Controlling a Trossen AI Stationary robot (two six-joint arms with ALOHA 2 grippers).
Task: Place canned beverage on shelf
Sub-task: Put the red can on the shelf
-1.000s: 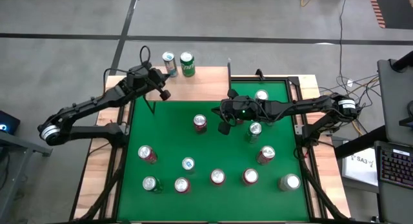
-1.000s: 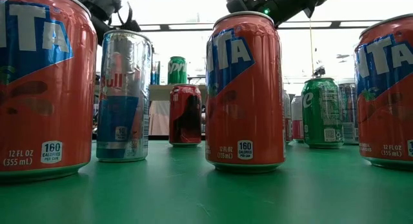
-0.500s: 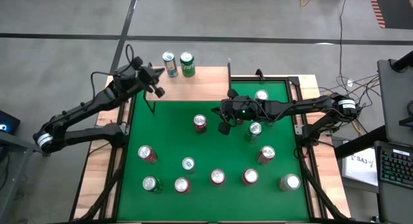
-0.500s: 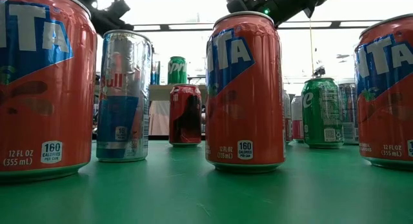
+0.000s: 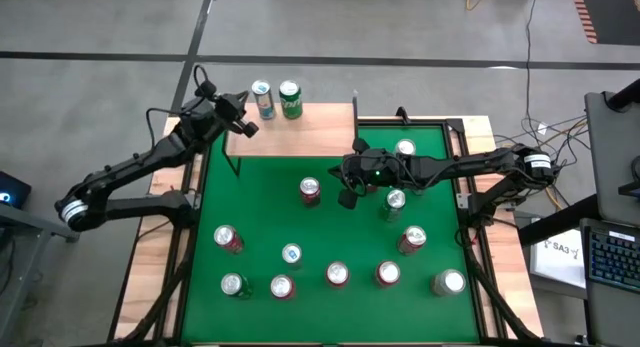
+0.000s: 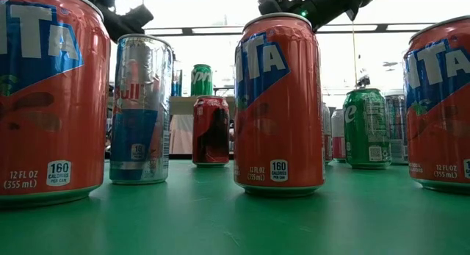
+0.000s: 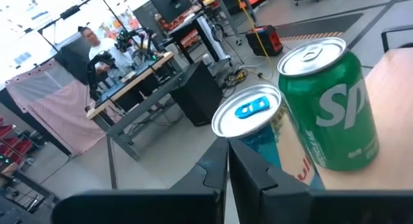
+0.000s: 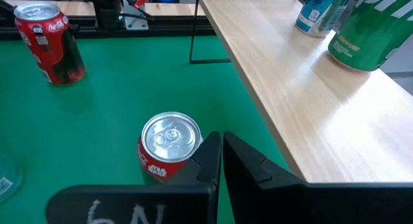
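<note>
The shelf (image 5: 310,132), a light-wood board on thin black legs, stands at the table's far edge. A slim silver-blue can (image 5: 262,99) and a green can (image 5: 290,99) stand upright on its far left part. My left gripper (image 5: 243,127) is shut and empty, hovering just left of and nearer than those two cans; the left wrist view shows the slim can (image 7: 258,121) and the green can (image 7: 332,114) right beyond its fingers (image 7: 228,175). My right gripper (image 5: 348,195) is shut and empty over the table's middle, just right of an upright red cola can (image 5: 310,190), which also shows in the right wrist view (image 8: 168,146).
Several more cans stand upright on the green table (image 5: 270,177): a green one (image 5: 396,202) and a silver-topped one (image 5: 405,147) by my right arm, and a row along the near edge (image 5: 337,275). A person sits at a desk (image 7: 93,43) beyond the table.
My left gripper has moved toward the table's far edge and a little left, closer to the two cans on the shelf. My right arm has kept still, and no can has moved.
</note>
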